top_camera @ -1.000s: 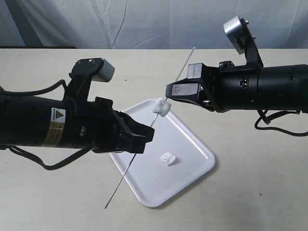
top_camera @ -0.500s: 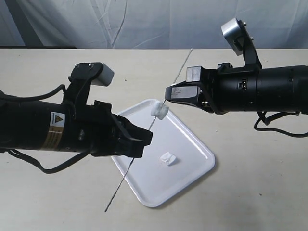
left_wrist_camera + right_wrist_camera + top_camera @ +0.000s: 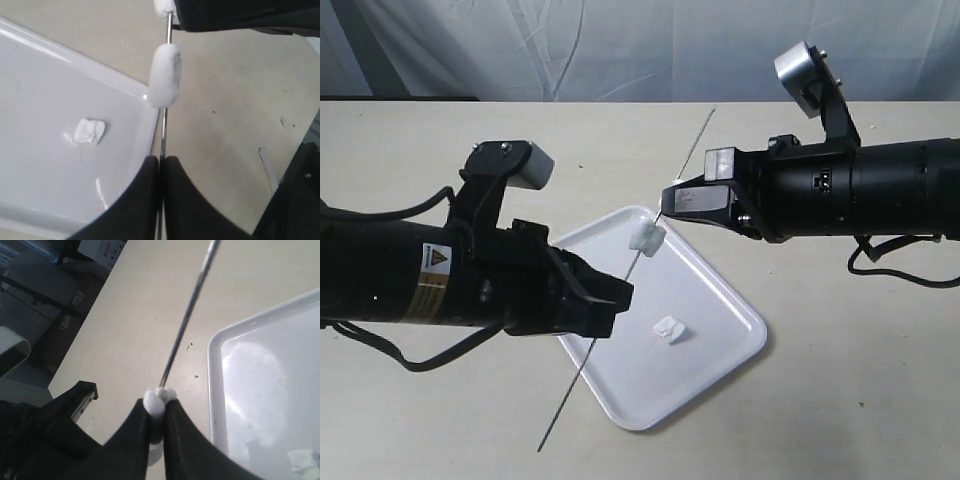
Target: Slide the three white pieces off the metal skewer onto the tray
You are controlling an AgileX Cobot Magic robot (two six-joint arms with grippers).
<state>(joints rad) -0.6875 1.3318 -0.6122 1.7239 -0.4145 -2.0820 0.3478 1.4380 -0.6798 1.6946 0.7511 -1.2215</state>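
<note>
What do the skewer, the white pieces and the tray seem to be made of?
The skewer: thin, straight grey rod with a sheen, likely metal. The white pieces: matte, lumpy and squashed-looking, probably something soft like marshmallow. The tray: glossy white with reflections, likely plastic.

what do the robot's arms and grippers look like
Both arms are black cylinders. The left arm carries a yellow warning-triangle label above an orange sticker; a black cable loops under it. The right arm trails a black cable too. Silver-grey cameras sit on black brackets. The left gripper has tapered black fingers; the right gripper adds pale grey plates.
</note>
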